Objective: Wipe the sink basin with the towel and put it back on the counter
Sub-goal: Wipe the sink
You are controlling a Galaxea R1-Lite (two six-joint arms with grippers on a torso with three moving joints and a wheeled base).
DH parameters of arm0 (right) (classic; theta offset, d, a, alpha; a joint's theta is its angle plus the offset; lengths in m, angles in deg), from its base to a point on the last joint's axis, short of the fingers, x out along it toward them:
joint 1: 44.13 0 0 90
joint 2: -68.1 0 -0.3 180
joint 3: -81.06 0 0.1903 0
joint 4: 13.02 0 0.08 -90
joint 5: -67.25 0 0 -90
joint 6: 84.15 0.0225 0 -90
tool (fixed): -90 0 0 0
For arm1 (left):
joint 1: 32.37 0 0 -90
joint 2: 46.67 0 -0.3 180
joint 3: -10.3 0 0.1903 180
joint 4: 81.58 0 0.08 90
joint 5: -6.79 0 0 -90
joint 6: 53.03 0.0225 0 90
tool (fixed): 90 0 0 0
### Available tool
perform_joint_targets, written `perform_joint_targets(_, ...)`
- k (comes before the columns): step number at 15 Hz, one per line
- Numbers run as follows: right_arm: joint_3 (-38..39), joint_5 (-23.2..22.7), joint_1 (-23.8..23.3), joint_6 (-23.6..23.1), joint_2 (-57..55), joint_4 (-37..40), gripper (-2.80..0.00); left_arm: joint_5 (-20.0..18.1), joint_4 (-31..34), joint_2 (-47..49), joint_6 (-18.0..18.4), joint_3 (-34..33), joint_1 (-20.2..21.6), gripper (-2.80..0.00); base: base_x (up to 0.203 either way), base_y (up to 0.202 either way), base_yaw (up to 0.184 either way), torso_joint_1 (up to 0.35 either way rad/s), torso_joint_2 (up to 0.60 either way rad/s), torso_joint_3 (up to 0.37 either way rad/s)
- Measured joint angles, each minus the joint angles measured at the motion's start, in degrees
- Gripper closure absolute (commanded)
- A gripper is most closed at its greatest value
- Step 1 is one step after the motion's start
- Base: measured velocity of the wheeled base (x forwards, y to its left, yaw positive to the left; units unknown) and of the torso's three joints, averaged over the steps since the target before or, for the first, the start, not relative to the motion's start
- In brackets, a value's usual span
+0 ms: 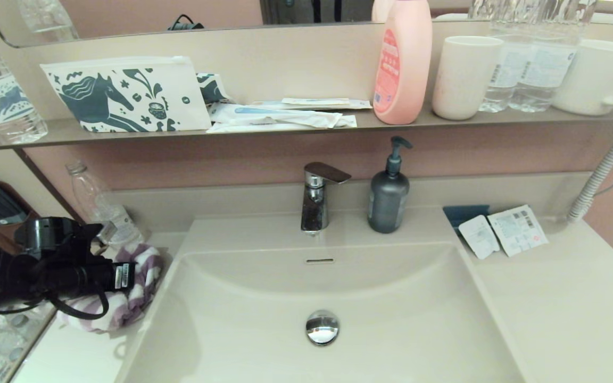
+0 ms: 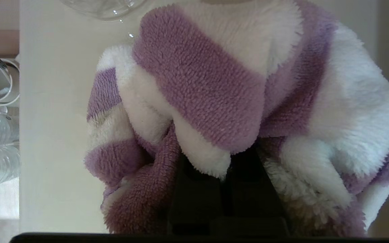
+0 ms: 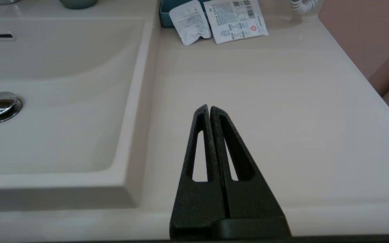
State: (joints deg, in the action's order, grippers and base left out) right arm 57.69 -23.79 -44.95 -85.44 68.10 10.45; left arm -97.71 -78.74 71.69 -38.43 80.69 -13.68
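A: Honestly, how much of your left gripper (image 2: 226,168) could you see?

B: Little. Its fingertips were buried in the towel (image 2: 214,101), so you saw only two dark fingers (image 2: 194,195) close together, pinched shut on the cloth. From the head view the arm's black bulk covered half the towel (image 1: 139,284).

A: And where was the towel?

B: Bunched on the counter (image 1: 72,356), left of the basin (image 1: 391,319), beside a clear bottle (image 1: 101,207). You couldn't tell whether it was lifted clear or resting there.

A: Texture?

B: Fluffy terry in wide purple and white stripes, against smooth beige. The basin was rectangular with rounded corners, a shiny round drain plug (image 1: 322,327) and a slim overflow slot (image 1: 320,260).

A: Your right gripper (image 3: 209,108)?

B: Parked over the counter right of the basin, its black triangular fingers pressed together, holding nothing.
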Motion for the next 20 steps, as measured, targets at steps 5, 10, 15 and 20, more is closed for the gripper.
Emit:
perform_joint_targets(5, 0.0, 0.0, -0.02, 0.0, 0.0, 0.0, 0.0, -1.31, 0.07, -4.01, 0.15, -7.23, 0.95, 0.0, 0.0, 0.0, 0.0, 0.0, 0.0, 0.0)
perform_joint_targets(10, 0.0, 0.02, -0.02, 0.0, 0.0, -0.01, 0.0, -1.08, -0.05, -10.75, 0.59, -17.97, 2.41, 0.0, 0.0, 0.0, 0.0, 0.0, 0.0, 0.0)
perform_joint_targets(15, 0.0, 0.0, 0.0, 0.0, 0.0, 0.0, 0.0, 0.57, 1.8, -13.26, -2.36, -20.34, 0.12, 0.0, 0.0, 0.0, 0.0, 0.0, 0.0, 0.0)
perform_joint_targets(20, 0.0, 0.01, -0.04, 0.0, 0.0, -0.01, 0.0, 3.06, 6.56, -8.78, -11.77, -8.25, -6.23, 0.0, 0.0, 0.0, 0.0, 0.0, 0.0, 0.0)
